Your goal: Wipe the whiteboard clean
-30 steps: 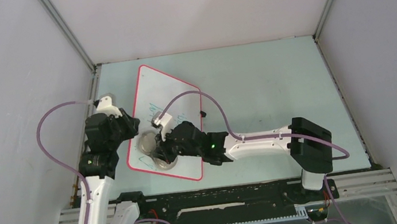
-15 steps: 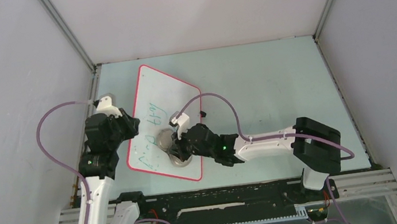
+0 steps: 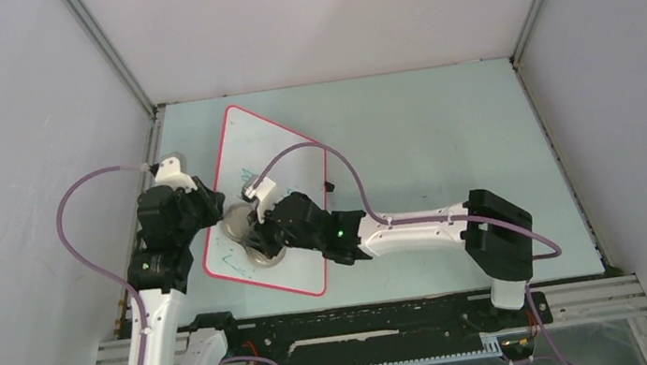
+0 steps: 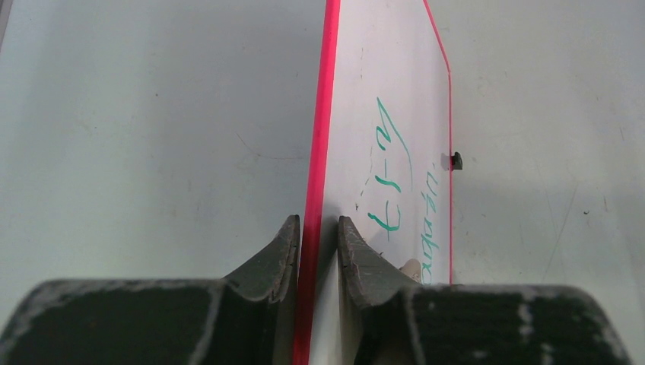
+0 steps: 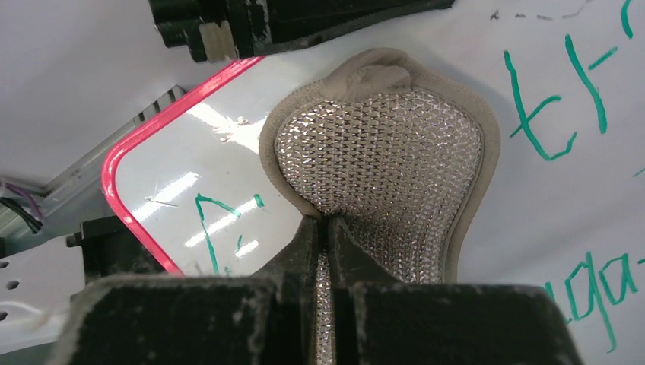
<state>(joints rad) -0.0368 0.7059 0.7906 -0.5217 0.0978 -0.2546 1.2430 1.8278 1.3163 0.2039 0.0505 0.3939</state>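
So left gripper [image 4: 318, 236] is clamped on the whiteboard [image 4: 395, 91], rim between its jaws; right gripper [image 5: 323, 228] pinches the mesh pad [image 5: 380, 167] fanning out ahead.

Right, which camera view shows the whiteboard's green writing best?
Right wrist: the green writing is large and sharp. Left wrist shows it foreshortened along the whiteboard; top external shows faint traces, mostly hidden by the right arm.

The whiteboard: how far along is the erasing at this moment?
Done: the far end of the whiteboard is blank. In hand: the left gripper clamps its edge, and the right gripper, shut on the grey pad, lays it on the board. Left: green writing on both sides of the pad, also near the rounded corner. The job looks far from finished.
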